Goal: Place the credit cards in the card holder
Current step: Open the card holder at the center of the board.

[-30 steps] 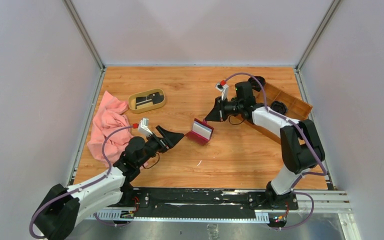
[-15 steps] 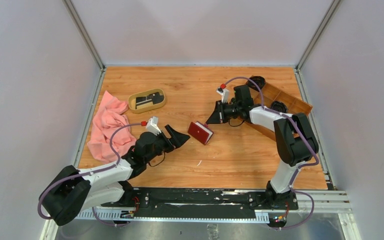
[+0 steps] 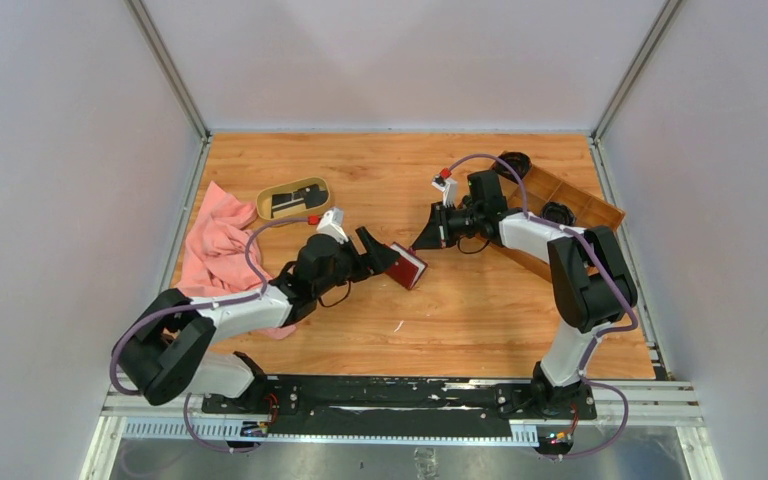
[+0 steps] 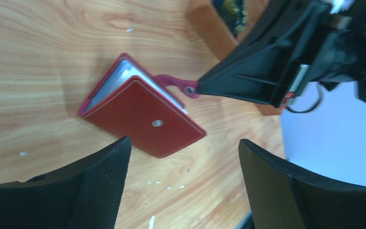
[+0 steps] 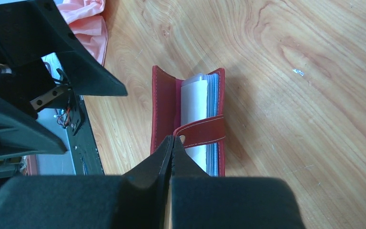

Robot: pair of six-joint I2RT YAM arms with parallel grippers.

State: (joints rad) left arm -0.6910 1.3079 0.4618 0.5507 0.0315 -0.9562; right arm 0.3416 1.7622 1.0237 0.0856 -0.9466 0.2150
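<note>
Held half-shut over the table (image 3: pixel 480 310) between the arms, the card holder (image 3: pixel 403 266) looked light, soft-covered and floppy, its snap tab (image 5: pixel 205 131) pinched by the right pincer (image 5: pixel 172 139), so the spread left pincer (image 4: pixel 183 145) would probably best grip the stiffer folded covers edgewise.

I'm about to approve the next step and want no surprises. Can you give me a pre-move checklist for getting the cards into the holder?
1. Right tool shut on the card holder at its snap tab: ok.
2. Left tool jaws apart, holder just ahead of them: ok.
3. Holder spread open for loading: not ok, covers only slightly ajar.
4. Card in a tool: not ok, the credit cards lie in the tan dish.
5. Free pocket inside: cannot tell.
</note>
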